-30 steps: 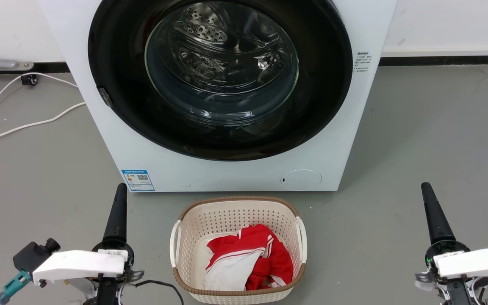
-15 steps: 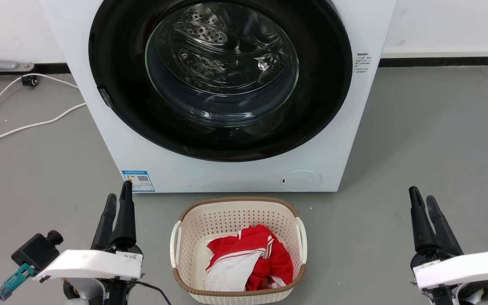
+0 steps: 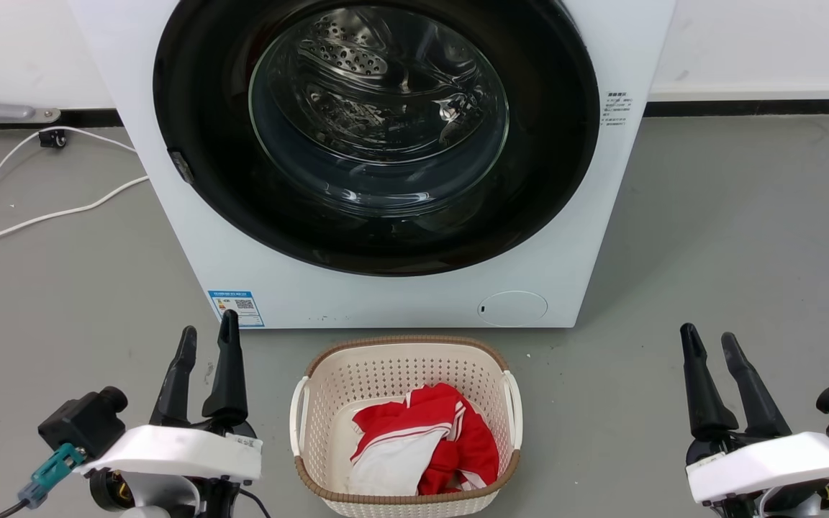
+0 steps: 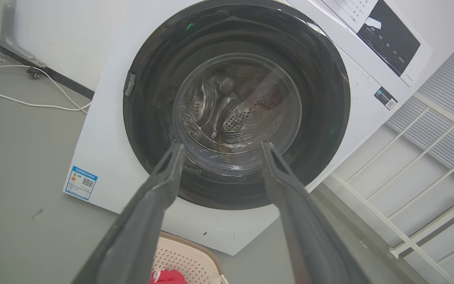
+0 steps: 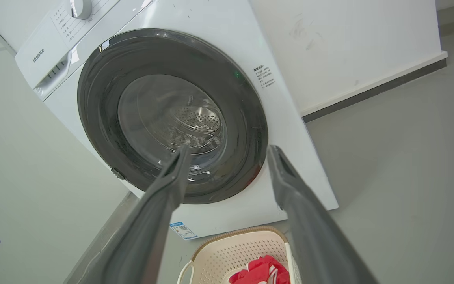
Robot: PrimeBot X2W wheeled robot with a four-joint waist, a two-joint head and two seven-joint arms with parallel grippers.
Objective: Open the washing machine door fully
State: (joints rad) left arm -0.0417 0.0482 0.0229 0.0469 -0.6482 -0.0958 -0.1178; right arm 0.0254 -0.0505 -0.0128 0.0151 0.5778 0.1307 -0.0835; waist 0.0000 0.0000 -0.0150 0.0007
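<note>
Left hand point(image 3: 207, 324), right hand point(image 3: 707, 333) are open — door point(image 3: 378, 137) closed.

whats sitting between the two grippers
In the head view, a cream laundry basket holding a red and white garment sits on the floor between the left gripper and the right gripper.

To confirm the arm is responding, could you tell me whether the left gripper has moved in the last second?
Yes. The left gripper has shifted slightly right, toward the laundry basket, which stayed put.
</note>
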